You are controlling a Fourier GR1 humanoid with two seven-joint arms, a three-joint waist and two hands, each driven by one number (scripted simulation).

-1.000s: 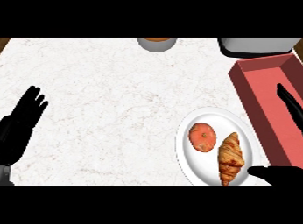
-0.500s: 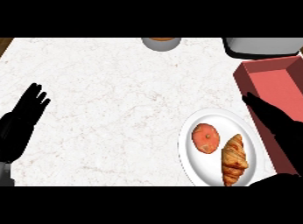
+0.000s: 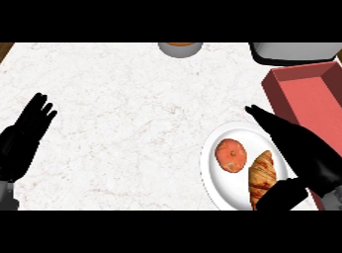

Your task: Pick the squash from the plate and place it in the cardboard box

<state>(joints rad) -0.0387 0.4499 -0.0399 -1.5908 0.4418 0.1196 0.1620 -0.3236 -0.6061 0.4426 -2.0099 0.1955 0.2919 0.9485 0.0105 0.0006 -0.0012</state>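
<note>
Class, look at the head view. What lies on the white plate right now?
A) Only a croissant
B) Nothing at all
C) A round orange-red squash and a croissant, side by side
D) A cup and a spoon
C: the plate holds a round orange-red squash on its left part and a brown croissant to the right of it.

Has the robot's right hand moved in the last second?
Yes. The right hand has swung leftward, off the red rectangular box and over the right edge of the round white plate.
</note>
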